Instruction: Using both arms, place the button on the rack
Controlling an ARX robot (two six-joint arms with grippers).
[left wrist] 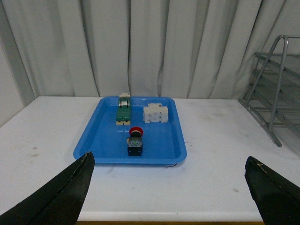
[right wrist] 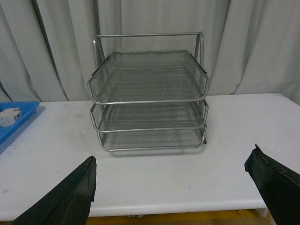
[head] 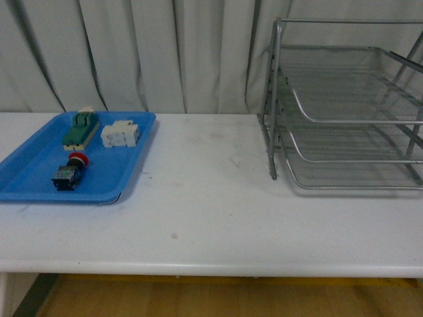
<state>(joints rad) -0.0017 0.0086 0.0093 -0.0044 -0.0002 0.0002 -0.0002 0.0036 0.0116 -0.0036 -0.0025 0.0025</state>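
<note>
well, left and right jaws gape empty; button [head: 69, 173] lies in blue tray [head: 32, 173].

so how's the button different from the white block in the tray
The button has a round red cap on a black body; the white block is pale and boxy all over. The button lies nearer the robot, the white block further back. Both rest inside the blue tray.

One rack [head: 344, 122] (three tiers), one tray [head: 33, 173], one button [head: 71, 170], two blocks [head: 80, 129] [head: 120, 134]
</note>
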